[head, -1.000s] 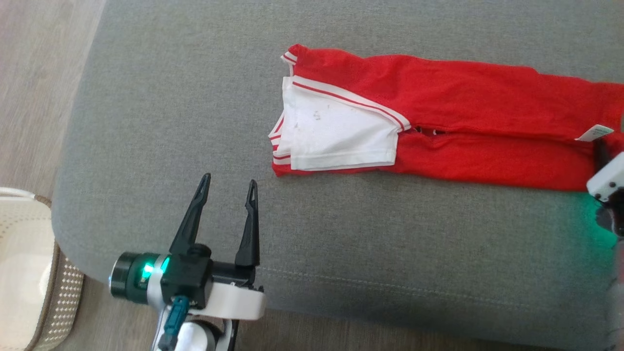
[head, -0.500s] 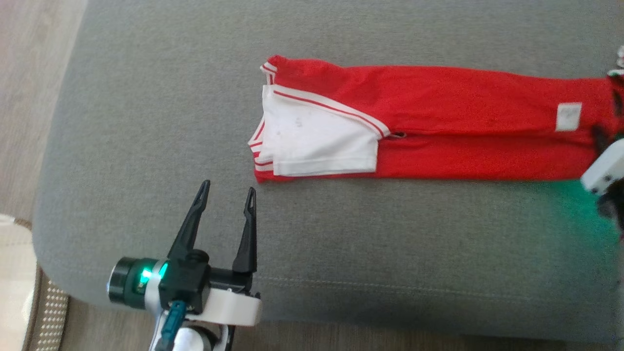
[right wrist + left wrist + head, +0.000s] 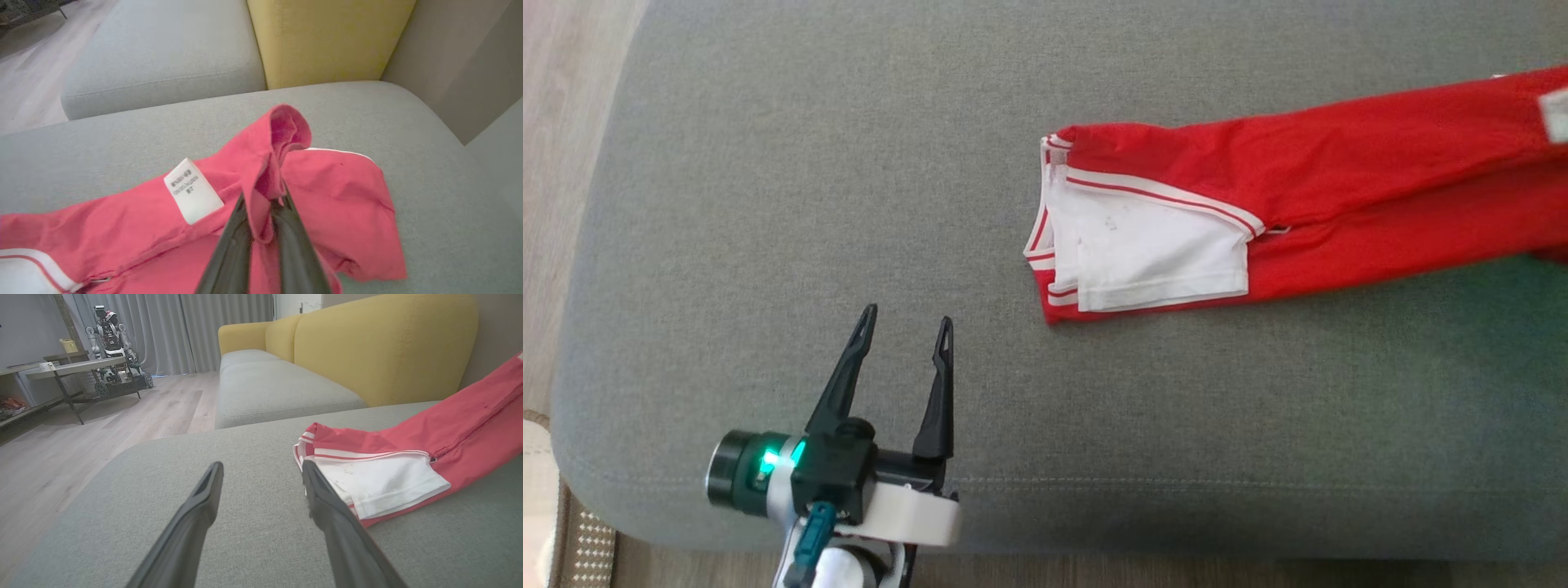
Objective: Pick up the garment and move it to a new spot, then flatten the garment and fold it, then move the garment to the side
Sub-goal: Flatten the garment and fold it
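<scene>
The right hand [image 3: 263,206] pinches a bunched fold of the red garment [image 3: 1339,171], stretched across the grey sofa cushion [image 3: 768,204]; the left hand [image 3: 905,317] is spread, well apart. Lift high and carry slowly, as the grip may be shallow.

A broad grey fabric seat cushion [image 3: 849,204] took up the foreground, a line of stitching running near its front edge. Behind it stood a sofa with mustard-yellow backrests [image 3: 384,347] and further grey seats [image 3: 278,388]. Pale wood-plank flooring [image 3: 122,424] stretched away to full-length grey curtains [image 3: 196,326], with a faint bluish light at their hem. Off to one side was a metal-legged table [image 3: 77,366], a yellow watering can [image 3: 69,345] near it and a wheeled machine [image 3: 108,335] parked just beside. A plain beige wall [image 3: 457,61] rose past the sofa's end.
</scene>
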